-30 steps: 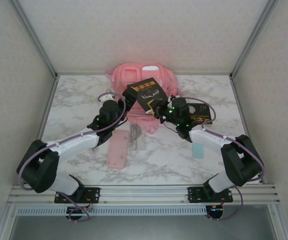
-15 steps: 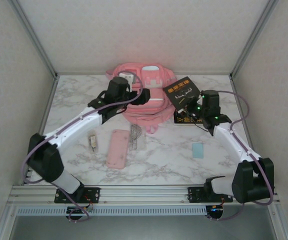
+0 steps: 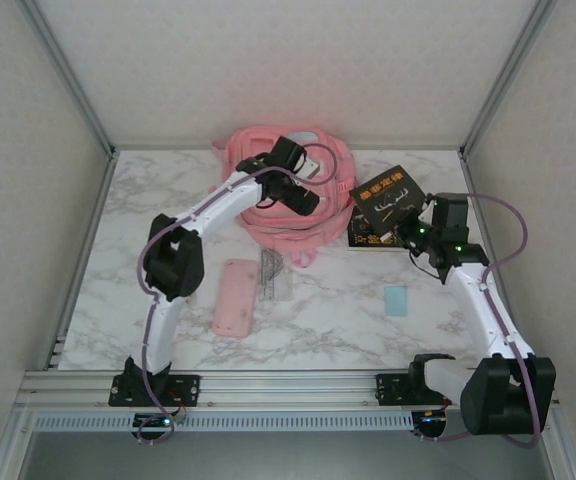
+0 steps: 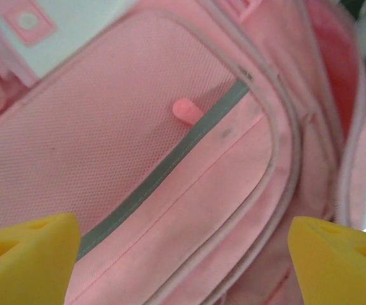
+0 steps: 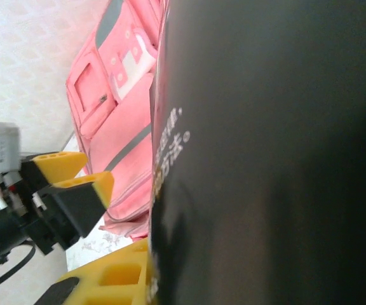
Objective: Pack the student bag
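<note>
White-walled booth, marble worktop (image 3: 133, 190). The student bag (image 3: 271, 226) lies at the far middle of it, close to the back wall, front pockets up. Everything else is placed vs the bag.

My L hand (image 4: 184, 264) hangs right over the bag's front. Its yellow fingers (image 4: 30, 254) are spread wide w/ nothing held, just pink fabric under the gap. Can't tell if the tips touch the cloth. On the L wrist cam a grey zip (image 4: 170, 165) runs diagonally across the pocket, w/ a small pink pull (image 4: 186, 109) beside it.

My R hand (image 3: 410, 226) sits just right of the bag, clamped tight on a black book (image 3: 388, 195) w/ gold lettering. I've got it by its near edge, raised off the worktop, and its left corner is close to the bag's right side. Contact there: can't tell. On the R wrist cam one yellow finger (image 5: 107, 279) shows against the dark cover.

A 2nd black book (image 3: 365, 238) lies flat just right of the bag, partly under the held one.

On the bag's near side lies a flat pink pencil case (image 3: 236, 297). A clear ruler set (image 3: 274, 275) is just beside the case, btwn it and the bag. A small pale-blue card (image 3: 396, 300) lies near-right of the bag, well apart.
</note>
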`<state>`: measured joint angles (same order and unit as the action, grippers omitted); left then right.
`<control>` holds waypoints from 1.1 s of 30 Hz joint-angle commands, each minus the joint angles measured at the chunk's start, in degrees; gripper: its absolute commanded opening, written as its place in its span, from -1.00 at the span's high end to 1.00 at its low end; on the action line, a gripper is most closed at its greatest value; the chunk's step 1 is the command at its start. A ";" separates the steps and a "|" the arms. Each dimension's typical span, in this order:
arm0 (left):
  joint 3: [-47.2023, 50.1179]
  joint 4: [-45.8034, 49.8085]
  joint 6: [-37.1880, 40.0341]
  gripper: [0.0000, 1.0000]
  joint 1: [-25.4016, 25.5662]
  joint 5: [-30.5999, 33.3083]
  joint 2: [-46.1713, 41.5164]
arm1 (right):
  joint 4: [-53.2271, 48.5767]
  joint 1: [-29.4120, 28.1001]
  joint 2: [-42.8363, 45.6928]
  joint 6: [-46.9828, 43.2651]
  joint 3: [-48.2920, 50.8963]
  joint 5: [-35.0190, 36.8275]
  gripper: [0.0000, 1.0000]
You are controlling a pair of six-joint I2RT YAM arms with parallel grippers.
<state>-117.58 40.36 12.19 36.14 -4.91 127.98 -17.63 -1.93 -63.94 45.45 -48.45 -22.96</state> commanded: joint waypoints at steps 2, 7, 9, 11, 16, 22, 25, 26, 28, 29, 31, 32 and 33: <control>-5.17 9.71 6.93 -0.70 -0.51 -0.43 4.39 | 2.19 1.65 2.31 -2.17 0.85 -2.52 1.00; -8.09 13.86 8.99 -1.00 -0.41 -0.20 8.60 | 2.31 2.16 2.42 -2.17 0.77 -2.96 1.00; -8.84 14.71 9.42 -1.00 -0.48 2.13 10.30 | 2.33 2.30 2.18 -2.17 0.67 -2.94 1.00; -9.16 13.92 9.22 -1.00 -0.61 5.08 12.12 | 2.66 2.33 2.01 -1.90 0.79 -3.21 1.00; -16.07 16.46 6.76 -0.91 -0.98 13.34 19.77 | 2.47 2.38 2.25 -1.46 0.94 -3.63 1.00; -19.04 21.22 4.73 0.08 -1.53 10.42 24.93 | 1.12 2.55 4.09 -1.68 0.41 -2.67 1.00; -16.53 20.15 4.11 0.55 -1.75 8.90 24.11 | 0.58 2.72 5.30 -1.77 0.15 -1.96 1.00; -15.50 19.39 3.85 0.69 -1.86 8.73 23.29 | 0.38 2.83 5.72 -1.92 0.07 -1.76 1.00; -14.07 17.83 2.26 1.00 -2.24 7.69 21.19 | -0.40 2.91 6.28 -2.76 -0.44 -1.31 1.00; -13.87 17.45 1.34 1.00 -2.52 6.88 20.07 | -0.91 2.95 6.52 -3.43 -0.76 -1.14 1.00; -14.11 16.77 -1.24 1.00 -3.08 5.20 17.27 | -2.28 2.95 6.88 -4.82 -1.37 -0.43 1.00; -14.16 16.40 -2.37 1.00 -3.37 4.77 15.85 | -2.71 2.93 7.02 -5.36 -1.61 -0.15 1.00; -14.24 15.83 -4.07 1.00 -3.60 4.12 14.27 | -3.17 2.95 7.18 -5.88 -1.78 0.15 1.00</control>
<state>-133.86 54.89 15.11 36.64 -4.23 143.70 -21.74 0.62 -58.57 43.00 -47.37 -23.66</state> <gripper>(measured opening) 0.059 0.172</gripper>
